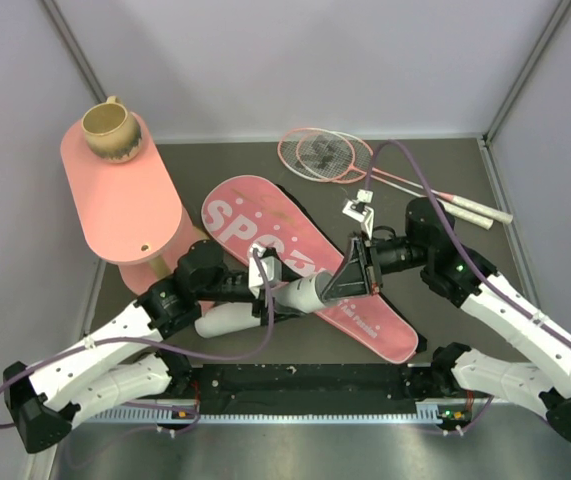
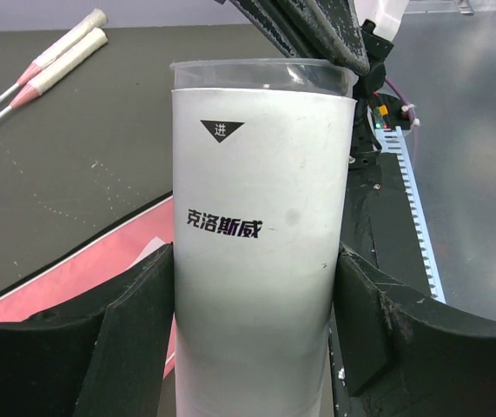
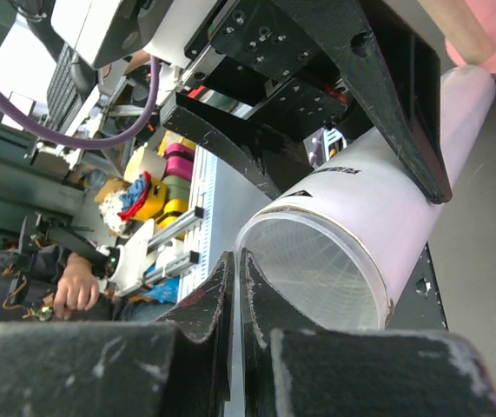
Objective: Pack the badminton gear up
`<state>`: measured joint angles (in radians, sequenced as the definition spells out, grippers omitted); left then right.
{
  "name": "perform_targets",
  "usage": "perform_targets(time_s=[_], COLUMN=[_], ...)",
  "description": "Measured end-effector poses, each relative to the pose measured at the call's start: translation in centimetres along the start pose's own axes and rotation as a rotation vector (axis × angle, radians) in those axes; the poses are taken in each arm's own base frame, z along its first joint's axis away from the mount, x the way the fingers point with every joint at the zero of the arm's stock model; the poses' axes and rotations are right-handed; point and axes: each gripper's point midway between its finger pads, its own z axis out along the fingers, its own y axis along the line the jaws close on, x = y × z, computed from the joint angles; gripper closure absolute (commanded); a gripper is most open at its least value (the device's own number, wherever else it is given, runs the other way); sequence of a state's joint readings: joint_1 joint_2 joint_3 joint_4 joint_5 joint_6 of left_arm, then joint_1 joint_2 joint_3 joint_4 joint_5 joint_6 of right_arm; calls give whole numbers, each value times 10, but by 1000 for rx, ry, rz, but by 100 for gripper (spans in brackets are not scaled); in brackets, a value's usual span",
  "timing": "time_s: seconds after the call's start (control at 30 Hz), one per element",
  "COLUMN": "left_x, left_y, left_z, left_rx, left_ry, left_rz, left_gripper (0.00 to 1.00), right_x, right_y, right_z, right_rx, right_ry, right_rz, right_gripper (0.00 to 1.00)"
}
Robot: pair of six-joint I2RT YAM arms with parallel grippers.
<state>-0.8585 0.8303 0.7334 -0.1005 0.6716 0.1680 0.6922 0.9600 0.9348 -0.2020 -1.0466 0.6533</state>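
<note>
Left gripper (image 2: 252, 330) clamps the white tube (image 2: 261, 200), jaws spread wide, above the pink bag (image 1: 255, 210). Right gripper (image 3: 234, 274) is fully closed and holds nothing, with its tips at the tube's open mouth. Both rackets (image 1: 325, 155) lie beyond on the table (image 1: 445, 170).

Dark grey table (image 1: 215, 165), seen from above. A pink oval tiered table (image 1: 125, 205) stood at its left side and bore a tan mug (image 1: 111, 130) at its far end. A long pink bag (image 1: 250, 215) with white lettering lay flat and diagonally across the middle. Two pink-framed rackets (image 1: 321, 152) lay at the far right, heads overlapping and white grips pointing right.
</note>
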Motion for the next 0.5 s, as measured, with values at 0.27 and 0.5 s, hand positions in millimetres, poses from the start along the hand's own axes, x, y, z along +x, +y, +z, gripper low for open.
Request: perform_targets(time_s=[0.27,0.5], left_x=[-1,-2], left_y=[-8,-8], left_z=[-2,-3], left_rx=[33,32], left_ry=[-29,-35], left_rz=[44,56], left_gripper=[100,100], right_x=[7,10], right_y=[9,8], right_z=[-2,0], right_rx=[-53,-57], right_ry=[40,42], right_rz=[19,18], right_gripper=[100,100])
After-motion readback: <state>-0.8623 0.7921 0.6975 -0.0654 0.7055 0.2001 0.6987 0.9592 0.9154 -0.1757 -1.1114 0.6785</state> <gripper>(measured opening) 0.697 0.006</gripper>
